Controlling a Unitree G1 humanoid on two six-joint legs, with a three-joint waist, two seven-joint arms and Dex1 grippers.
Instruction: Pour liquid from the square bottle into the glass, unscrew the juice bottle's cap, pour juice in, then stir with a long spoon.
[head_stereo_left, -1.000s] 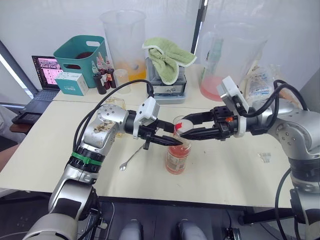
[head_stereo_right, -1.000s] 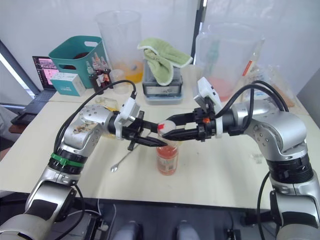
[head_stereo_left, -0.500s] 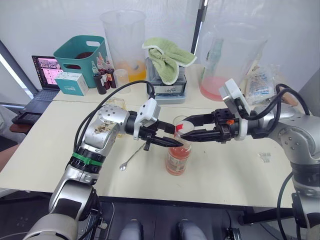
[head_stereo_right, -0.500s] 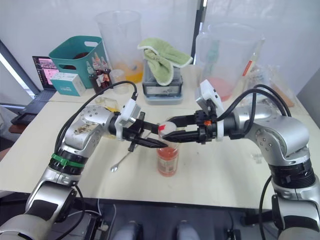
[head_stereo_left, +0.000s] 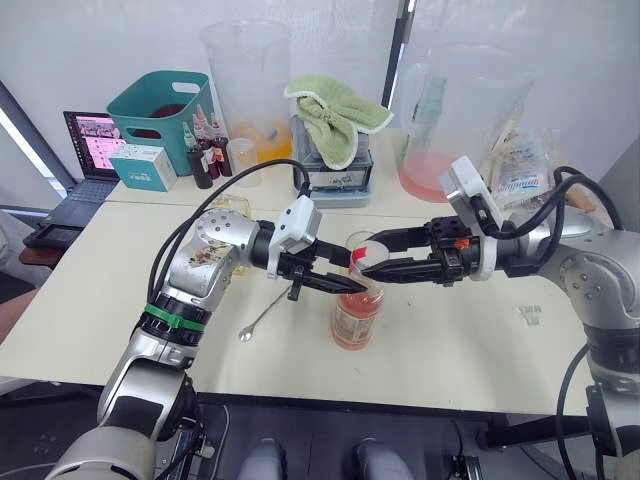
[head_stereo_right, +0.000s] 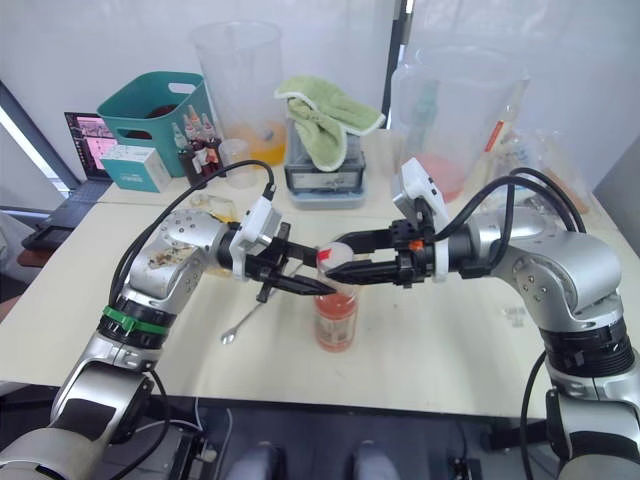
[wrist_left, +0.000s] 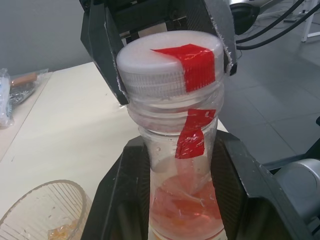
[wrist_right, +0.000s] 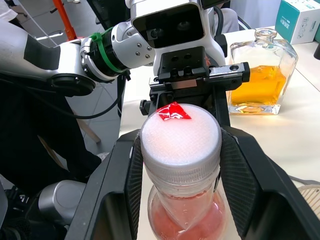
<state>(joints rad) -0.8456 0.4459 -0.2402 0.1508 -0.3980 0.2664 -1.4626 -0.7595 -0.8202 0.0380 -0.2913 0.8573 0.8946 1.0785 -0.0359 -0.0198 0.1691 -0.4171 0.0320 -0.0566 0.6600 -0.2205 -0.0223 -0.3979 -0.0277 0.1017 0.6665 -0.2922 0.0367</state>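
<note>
At the frame's centre, on the tabletop (head_stereo_left: 450, 340), stands the juice bottle (head_stereo_left: 356, 318). The left end effector (head_stereo_left: 345, 284) clamps its neck; the right end effector (head_stereo_left: 372, 263) grips its cap (wrist_right: 180, 136). Spoon (head_stereo_left: 262, 313) lies lower left.

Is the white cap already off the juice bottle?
No, the white cap sits on the juice bottle, with the right pincer closed around it.
</note>
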